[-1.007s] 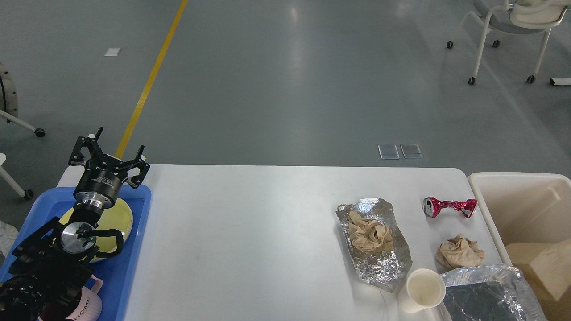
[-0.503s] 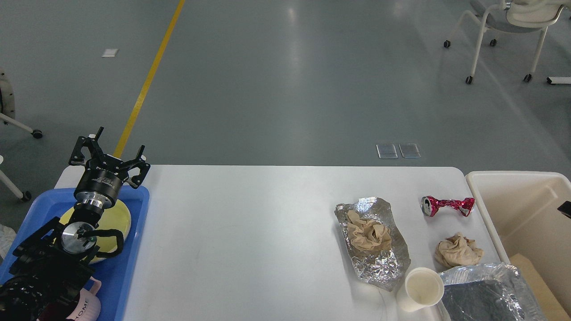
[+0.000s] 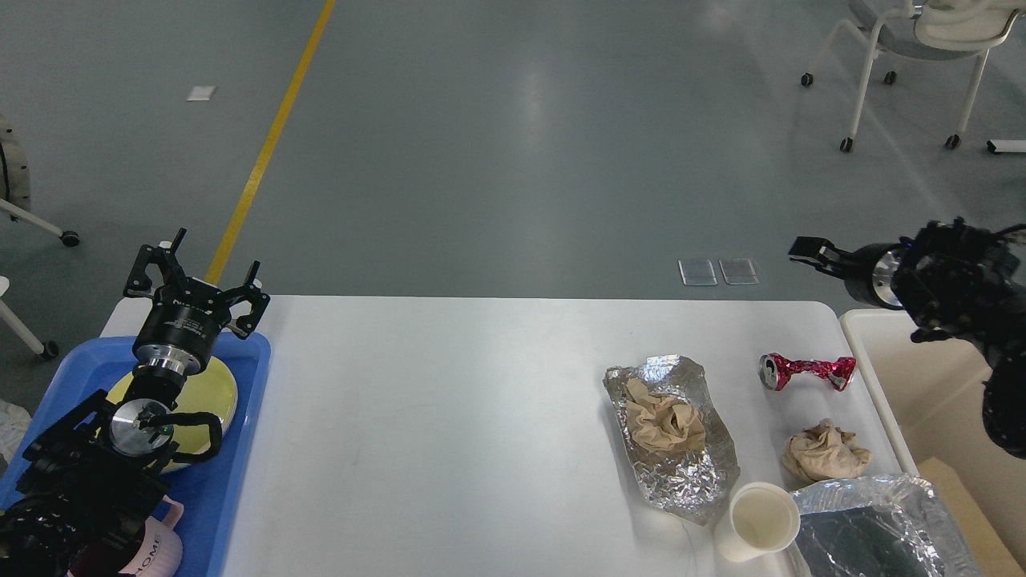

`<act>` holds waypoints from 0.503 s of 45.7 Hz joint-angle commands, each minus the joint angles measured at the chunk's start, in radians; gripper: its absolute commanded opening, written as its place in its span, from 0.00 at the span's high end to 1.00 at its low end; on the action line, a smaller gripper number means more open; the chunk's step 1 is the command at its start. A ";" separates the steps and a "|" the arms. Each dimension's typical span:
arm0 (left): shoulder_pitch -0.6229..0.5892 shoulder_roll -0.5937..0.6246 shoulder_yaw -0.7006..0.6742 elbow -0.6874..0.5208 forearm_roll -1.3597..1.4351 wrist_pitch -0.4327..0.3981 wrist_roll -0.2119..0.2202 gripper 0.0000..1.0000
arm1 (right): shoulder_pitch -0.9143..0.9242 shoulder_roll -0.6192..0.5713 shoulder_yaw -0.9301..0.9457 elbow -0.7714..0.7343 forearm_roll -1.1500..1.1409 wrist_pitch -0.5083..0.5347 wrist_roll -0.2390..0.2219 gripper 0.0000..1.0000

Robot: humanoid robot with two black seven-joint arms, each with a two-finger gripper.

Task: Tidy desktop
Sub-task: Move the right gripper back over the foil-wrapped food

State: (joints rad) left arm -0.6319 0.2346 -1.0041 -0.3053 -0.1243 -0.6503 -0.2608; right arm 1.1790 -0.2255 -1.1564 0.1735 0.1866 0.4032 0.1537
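Note:
The white desktop [image 3: 449, 417] carries litter on its right side: a foil sheet [image 3: 681, 473] with a crumpled brown paper [image 3: 664, 423] on it, a crushed red can [image 3: 805, 371], a second crumpled brown paper [image 3: 826, 453], a white paper cup [image 3: 760, 519] and a foil tray [image 3: 870, 533]. My left gripper [image 3: 196, 272] is open and empty above the far edge of the blue tray [image 3: 232, 481]. My right gripper [image 3: 811, 250] points left, high above the table's far right corner; it is seen side-on and its fingers cannot be told apart.
A beige bin [image 3: 890, 401] stands against the table's right edge, with cardboard inside. The blue tray holds a yellow plate [image 3: 212, 393] and a pink mug [image 3: 160, 549]. A wheeled chair [image 3: 922, 48] stands far right on the grey floor.
My right arm has come into view from the right, above the bin, its gripper now over the table's far right corner. The left arm and the litter have not moved.

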 commanded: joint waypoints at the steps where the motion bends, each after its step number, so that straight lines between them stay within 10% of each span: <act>1: 0.000 0.000 0.001 0.000 0.000 0.000 0.000 0.02 | 0.123 0.123 -0.055 0.001 -0.015 0.101 -0.003 0.00; 10: -0.002 0.002 0.001 0.000 -0.001 0.000 0.000 0.02 | 0.398 0.183 -0.054 0.216 -0.018 0.292 -0.003 0.00; 23: 0.000 0.002 0.001 0.000 0.000 0.000 0.000 0.02 | 0.870 0.230 -0.048 1.125 -0.004 0.143 -0.019 0.00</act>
State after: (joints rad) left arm -0.6330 0.2364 -1.0032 -0.3054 -0.1243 -0.6503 -0.2608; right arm 1.9288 -0.0283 -1.2033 1.0199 0.1687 0.6541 0.1428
